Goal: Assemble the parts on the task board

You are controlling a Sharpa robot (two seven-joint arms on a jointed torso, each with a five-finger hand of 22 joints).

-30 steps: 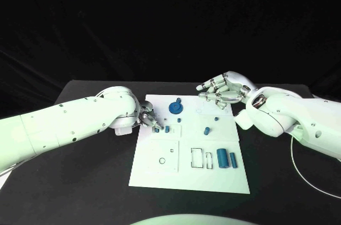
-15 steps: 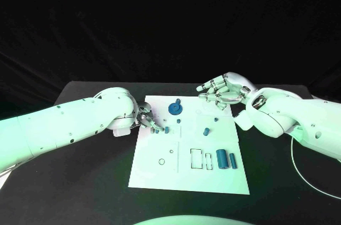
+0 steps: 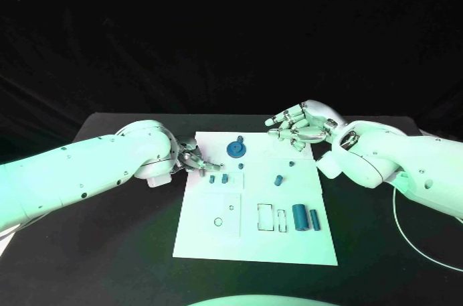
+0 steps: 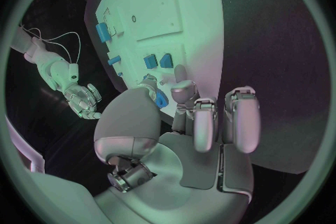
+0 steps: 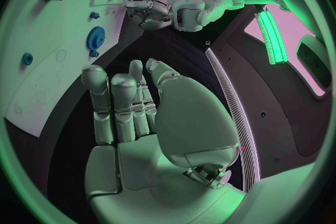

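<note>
The white task board (image 3: pixel 222 242) lies mid-table. Two small blue parts (image 3: pixel 218 179) stand side by side near its left edge, also seen as two small blue parts (image 4: pixel 157 60). My left hand (image 3: pixel 193 160) hovers just beyond them at the board's left edge, its fingertips (image 3: pixel 209 165) slightly apart from them and holding nothing. A blue gear (image 3: pixel 235 147) sits near the far edge, partly hidden by the left hand's thumb in the left wrist view. My right hand (image 3: pixel 301 125) hangs over the board's far right corner, its fingers loosely spread and empty. Two blue cylinders (image 3: pixel 306 217) lie at the right.
More small blue parts lie on the board at mid-right (image 3: pixel 279 180) and below the gear (image 3: pixel 241 163). Outlined slots (image 3: pixel 270 216) and a round hole (image 3: pixel 219 220) mark the near half. A white cable (image 3: pixel 415 232) trails on the table's right side.
My left hand has drawn back from the two small parts, up and to the left, leaving them standing. The right hand has stayed put.
</note>
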